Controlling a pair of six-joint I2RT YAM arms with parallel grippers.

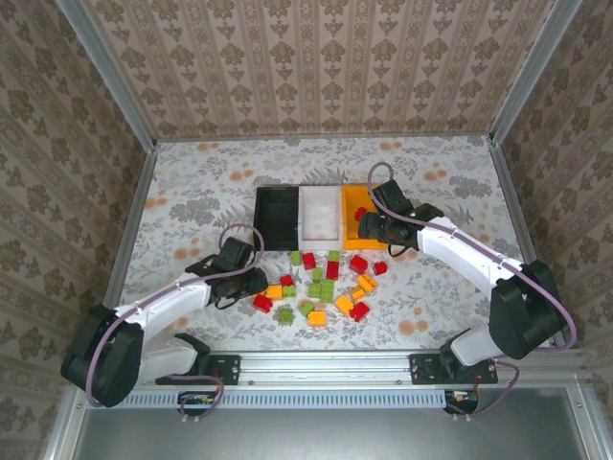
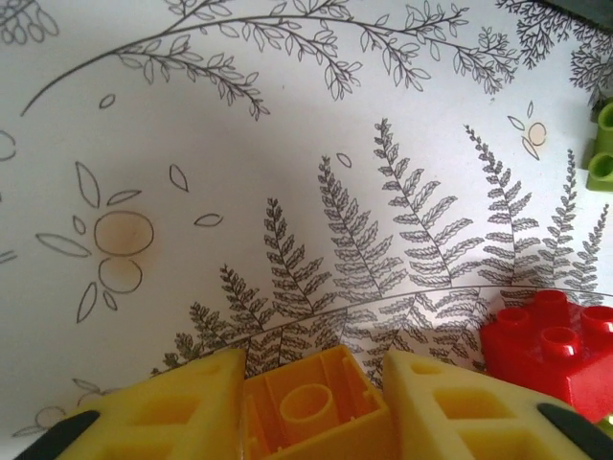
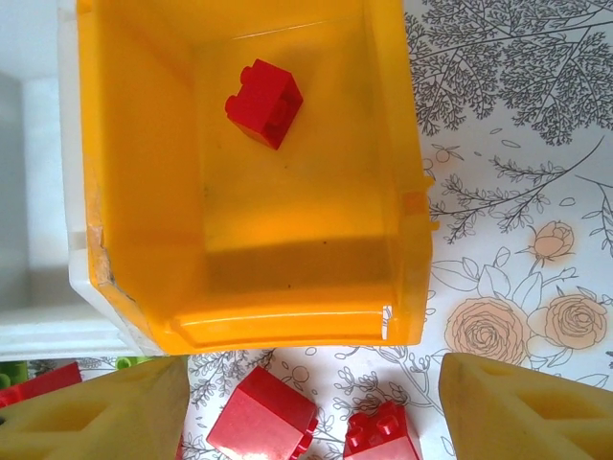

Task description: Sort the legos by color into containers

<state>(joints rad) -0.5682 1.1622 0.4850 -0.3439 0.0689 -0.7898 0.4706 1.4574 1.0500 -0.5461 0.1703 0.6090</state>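
The legos [image 1: 326, 286], in red, orange-yellow and lime green, lie scattered on the patterned table in front of the three joined containers: black [image 1: 277, 217], white [image 1: 321, 217] and orange [image 1: 362, 205]. My left gripper [image 1: 259, 285] sits at the pile's left edge, shut on an orange-yellow brick [image 2: 311, 407] whose hollow underside faces the camera. My right gripper [image 3: 316, 383] hangs open over the orange bin's [image 3: 287, 316] near wall. One red brick [image 3: 264, 103] lies inside that bin. Two red bricks [image 3: 261, 417] [image 3: 383, 436] rest on the table between the open fingers.
Beside the left gripper lie a red brick [image 2: 551, 350] and, further off, a green brick [image 2: 603, 144]. The white bin's rim [image 3: 38, 326] borders the orange bin on its left. Patterned walls enclose the table on three sides.
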